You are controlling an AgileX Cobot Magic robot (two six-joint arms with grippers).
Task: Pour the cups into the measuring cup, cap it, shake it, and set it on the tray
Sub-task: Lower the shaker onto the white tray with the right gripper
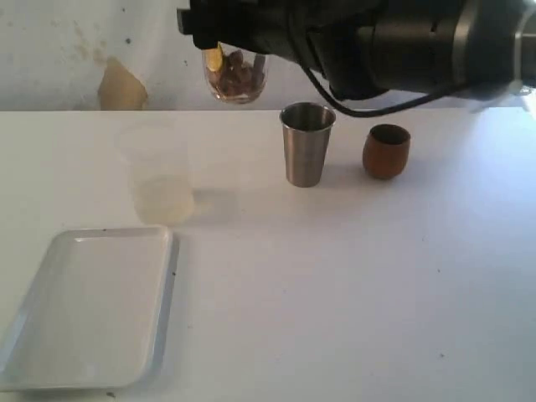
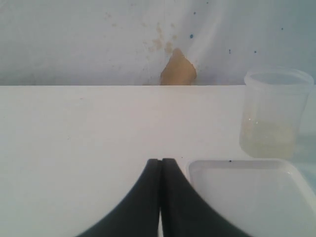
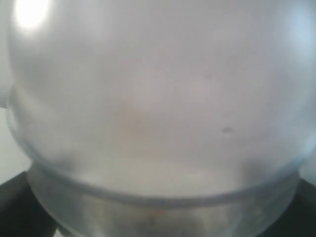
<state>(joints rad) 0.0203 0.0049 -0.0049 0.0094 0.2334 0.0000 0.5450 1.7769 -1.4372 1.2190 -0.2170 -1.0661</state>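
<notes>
A clear cup (image 1: 159,177) stands left of centre with a little pale yellowish liquid at its bottom, and no cap on it. The white tray (image 1: 88,306) lies just in front of it. The steel tumbler (image 1: 306,142) and the brown wooden cup (image 1: 386,151) stand upright to its right. My right gripper (image 1: 230,60) reaches across from the right and is shut on the measuring cup, capped with a clear dome-shaped lid (image 1: 236,79), held in the air between the clear cup and the tumbler. That lid (image 3: 158,108) fills the right wrist view. My left gripper (image 2: 161,161) is shut and empty, well above the table beside the tray (image 2: 247,197), with the clear cup (image 2: 276,113) beyond.
The black right arm (image 1: 402,42) spans the top of the exterior view above the tumbler and wooden cup. A pale wall with a tan patch (image 1: 122,86) closes the table's far edge. The left arm is out of the exterior view.
</notes>
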